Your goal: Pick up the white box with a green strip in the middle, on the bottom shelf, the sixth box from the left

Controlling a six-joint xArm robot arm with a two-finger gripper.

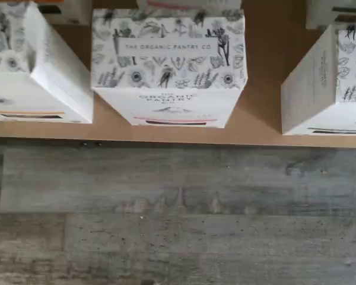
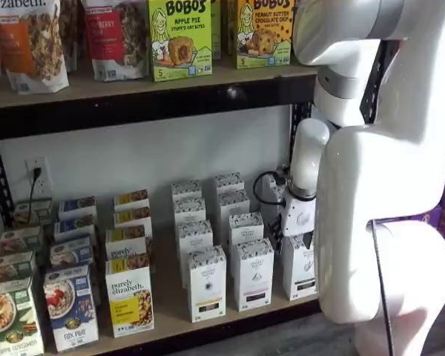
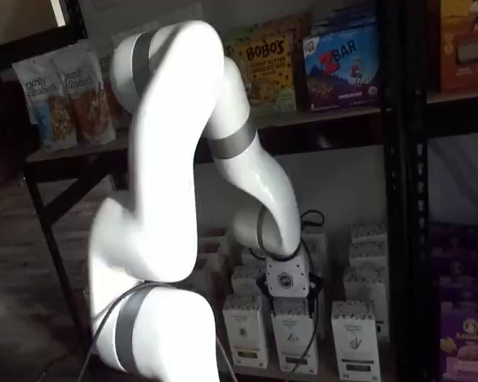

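Note:
The white box [image 2: 300, 268] stands at the right end of the front row on the bottom shelf [image 2: 170, 315], partly behind the arm. The other shelf view shows this white box [image 3: 355, 341] to the right of the gripper. In the wrist view the white box [image 1: 320, 89] has a dark strip low on its front, and a bare part of the bottom shelf [image 1: 258, 132] shows beside it. My gripper [image 2: 295, 236] hangs just above the front row, over the shelf's front edge. Its black fingers stand apart in the gripper [image 3: 290, 302], open, with nothing between them.
A like carton with a pink strip [image 1: 169, 71] fills the wrist view's middle, and one with an orange strip [image 1: 29, 71] stands beside it. More white cartons [image 2: 206, 285] and a purely elizabeth box [image 2: 130, 304] share the row. The upper shelf beam [image 2: 133, 104] runs overhead. A grey plank floor [image 1: 178, 214] lies in front.

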